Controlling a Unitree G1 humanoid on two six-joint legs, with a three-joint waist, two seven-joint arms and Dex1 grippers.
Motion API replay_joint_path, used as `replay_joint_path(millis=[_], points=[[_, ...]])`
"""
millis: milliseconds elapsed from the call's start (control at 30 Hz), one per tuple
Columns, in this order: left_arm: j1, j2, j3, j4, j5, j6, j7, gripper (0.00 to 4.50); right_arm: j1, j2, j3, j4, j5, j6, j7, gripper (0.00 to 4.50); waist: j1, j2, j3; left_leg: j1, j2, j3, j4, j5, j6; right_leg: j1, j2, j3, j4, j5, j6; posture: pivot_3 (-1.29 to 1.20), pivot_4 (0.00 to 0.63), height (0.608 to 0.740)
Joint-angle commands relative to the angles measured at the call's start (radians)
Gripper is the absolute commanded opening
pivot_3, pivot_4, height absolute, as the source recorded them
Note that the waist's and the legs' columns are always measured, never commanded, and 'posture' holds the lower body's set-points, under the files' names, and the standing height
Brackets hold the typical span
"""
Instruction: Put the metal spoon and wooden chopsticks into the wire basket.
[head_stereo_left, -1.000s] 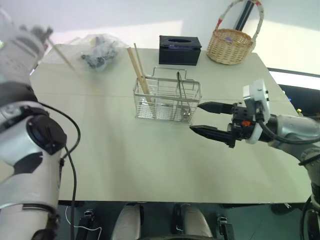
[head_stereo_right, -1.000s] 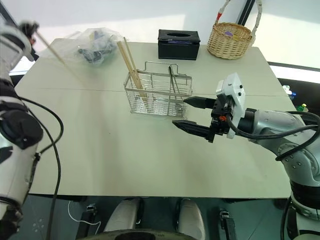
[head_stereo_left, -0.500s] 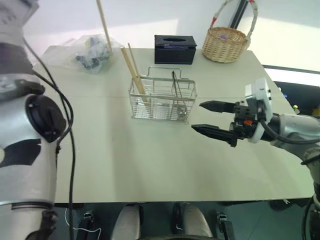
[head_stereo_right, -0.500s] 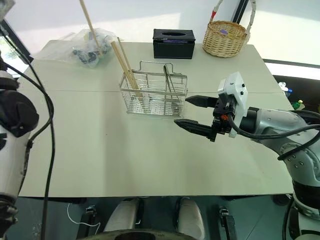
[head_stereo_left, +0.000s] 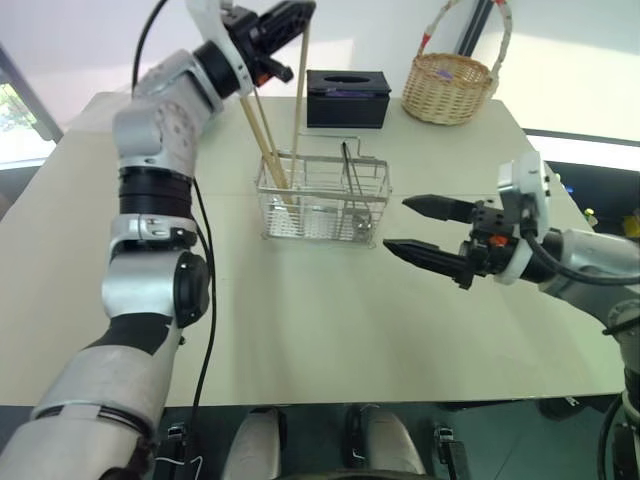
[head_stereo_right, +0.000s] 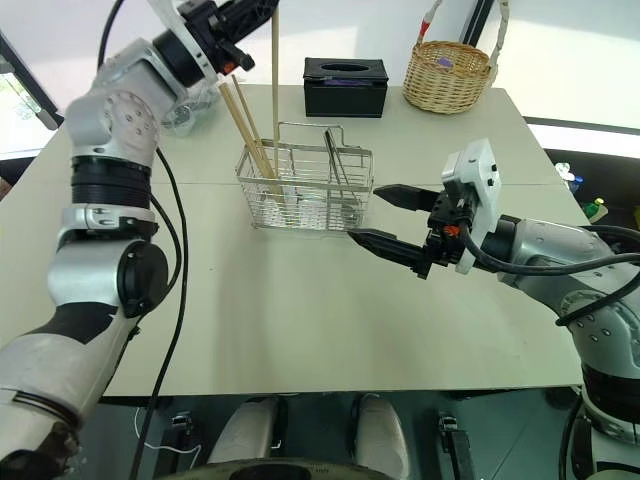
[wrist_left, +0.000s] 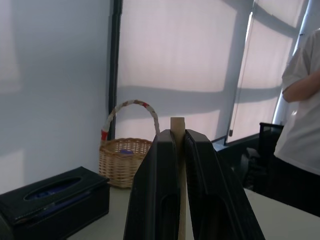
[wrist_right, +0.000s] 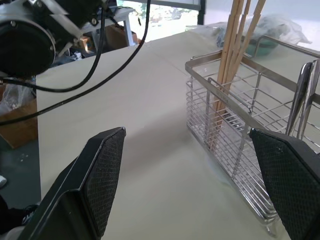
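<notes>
Near the table's (head_stereo_left: 300, 330) far edge, about midway along it, stands the wire basket (head_stereo_left: 325, 200), upright on the pale top. Two chopsticks (head_stereo_left: 262, 140) already lean in its left compartment, tilted toward the far-left corner, their tops well above the rim. At the basket's right end a slim metal piece, probably the spoon (head_stereo_left: 358, 190), stands with its bowl down among the wires and its handle rising past the rim; the grid hides too much of it to be sure.

Above the basket's left part, the left gripper (head_stereo_left: 283, 22) is raised high and clenched on one more chopstick (head_stereo_left: 299, 110). That stick hangs nearly upright, its lower end at about the level of the basket's rim over the left compartment; whether it touches the wires cannot be told. In the left wrist view the two black fingers (wrist_left: 160, 190) press flat against the stick, whose blunt top shows just above them.

Right of the basket, the right gripper (head_stereo_left: 420, 228) hangs well above the table, level, its fingers spread wide and pointing at the basket's right end, grasping nothing and touching nothing.

At the far edge sit a black tissue box (head_stereo_left: 348, 98) and, nearer the far-right corner, a wicker basket (head_stereo_left: 447, 88).
</notes>
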Motion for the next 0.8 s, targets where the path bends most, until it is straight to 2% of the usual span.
replay_joint_path(millis=[33,133,267,300,467,600,733,800], points=[[0.033,-0.008,-0.025,-0.024,0.023,-0.05,0.0,0.82,-0.003,0.005,-0.031,-0.031,0.023,-0.005,-0.02,4.12,0.001,0.0,0.0,0.0,0.0,0.0,0.0,0.0,0.0,0.0,0.0,0.0,0.0,0.0,0.0,0.0,0.15,0.706],[0.072,-0.012,-0.029,-0.048,0.022,-0.044,0.004,2.12,0.0,0.009,-0.027,-0.031,0.02,-0.009,-0.026,4.12,0.001,0.0,0.0,0.0,0.0,0.0,0.0,0.0,0.0,0.0,0.0,0.0,0.0,0.0,0.0,0.0,0.15,0.706],[0.107,-0.004,-0.018,-0.1,0.003,-0.014,0.01,4.29,0.002,0.011,-0.022,-0.032,0.018,-0.011,-0.03,4.12,0.002,0.0,0.0,-0.001,0.0,0.0,0.0,0.0,0.0,0.0,0.0,0.0,0.0,0.0,0.0,0.0,0.15,0.706],[0.117,0.0,-0.019,-0.122,-0.001,-0.005,0.007,4.41,0.003,0.011,-0.022,-0.031,0.017,-0.012,-0.029,4.12,0.002,0.0,0.0,-0.001,0.0,0.0,0.0,0.0,0.0,0.0,0.0,0.0,0.0,0.0,0.0,0.0,0.15,0.706],[0.183,0.084,-0.034,-0.349,-0.037,0.111,-0.035,4.41,-0.006,0.012,-0.007,-0.018,0.001,-0.018,-0.018,4.12,-0.001,0.0,0.0,0.0,0.0,0.0,0.0,0.0,0.0,0.0,0.0,0.0,0.001,0.0,0.0,0.0,0.15,0.706],[0.212,0.272,-0.027,-0.488,-0.079,0.235,-0.134,4.41,-0.017,0.007,-0.002,0.016,-0.013,-0.023,0.011,4.12,-0.006,0.002,0.001,0.0,0.0,-0.001,0.0,0.0,0.0,-0.001,0.001,0.0,0.0,0.0,0.0,0.0,0.15,0.706],[0.382,0.57,-0.009,-0.618,-0.074,0.255,-0.313,4.41,-0.026,-0.002,0.015,0.06,-0.054,-0.037,0.065,4.12,-0.016,0.007,0.0,0.001,0.0,0.0,-0.001,0.0,0.0,0.0,0.001,0.001,0.0,0.0,-0.001,0.0,0.15,0.706],[0.46,0.648,0.005,-0.658,-0.077,0.246,-0.344,4.41,-0.031,-0.002,0.021,0.076,-0.07,-0.044,0.085,4.12,-0.011,0.008,0.001,0.001,0.0,0.0,-0.001,0.0,0.0,0.0,0.0,0.001,0.0,-0.001,-0.002,0.0,0.15,0.706]])
